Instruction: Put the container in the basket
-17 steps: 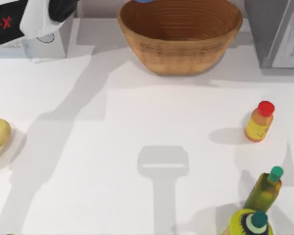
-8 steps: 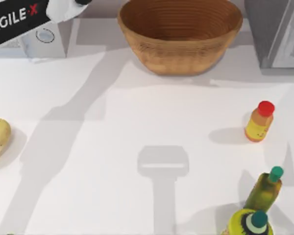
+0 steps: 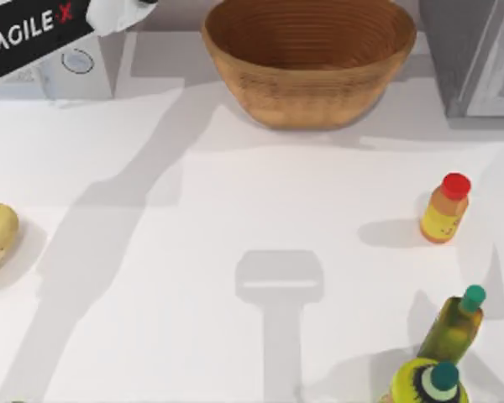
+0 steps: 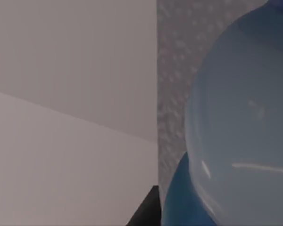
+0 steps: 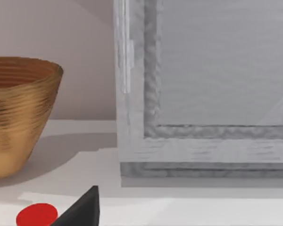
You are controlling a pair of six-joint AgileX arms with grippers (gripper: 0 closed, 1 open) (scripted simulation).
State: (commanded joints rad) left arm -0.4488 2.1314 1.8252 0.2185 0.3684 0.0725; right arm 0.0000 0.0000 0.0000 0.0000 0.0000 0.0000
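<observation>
left arm: swung in from the table's far left corner over the last second, toward the basket

container: close against my left wrist camera, clear body with a blue part beside it; apparently carried, not in the basket

left pincer: cannot tell whether apart or clamped

basket: at the far edge, interior bare in the top view

right arm: parked; basket wall in its wrist view

finding: container not yet delivered; the arm must come back over the basket
</observation>
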